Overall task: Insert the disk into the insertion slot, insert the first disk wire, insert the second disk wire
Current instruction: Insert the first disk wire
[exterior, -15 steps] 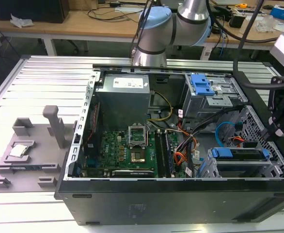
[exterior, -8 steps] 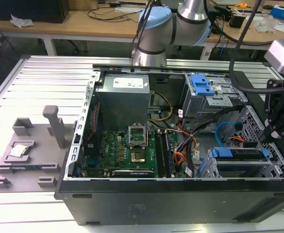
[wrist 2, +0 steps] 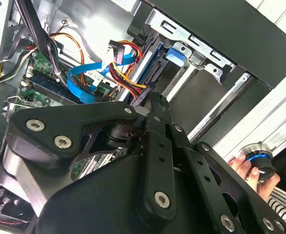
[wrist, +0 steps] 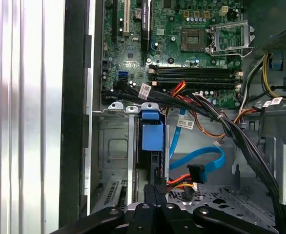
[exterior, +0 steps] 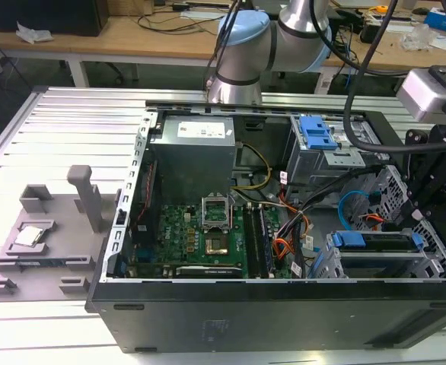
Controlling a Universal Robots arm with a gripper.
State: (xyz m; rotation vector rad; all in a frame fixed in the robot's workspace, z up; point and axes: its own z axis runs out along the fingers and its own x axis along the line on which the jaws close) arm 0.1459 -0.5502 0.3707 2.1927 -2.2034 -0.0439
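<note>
In the exterior view my pincer (exterior: 417,213) hung at three o'clock, its body cut by the picture's edge. The disk (exterior: 375,240) sat mostly hidden inside the slot (exterior: 442,262). In the second wrist view my own links covered the plug end of the first wire (wrist 2: 126,73), and a hand (wrist 2: 239,165) was half hidden behind them.

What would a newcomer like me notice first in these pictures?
In the exterior view, the open case stands out, its green motherboard laid bare and the arm bending over it from behind. In the first wrist view, the gripper is right at the plug end of the orange-red wires. Beside them are the looped blue cable and the blue-framed disk.
</note>
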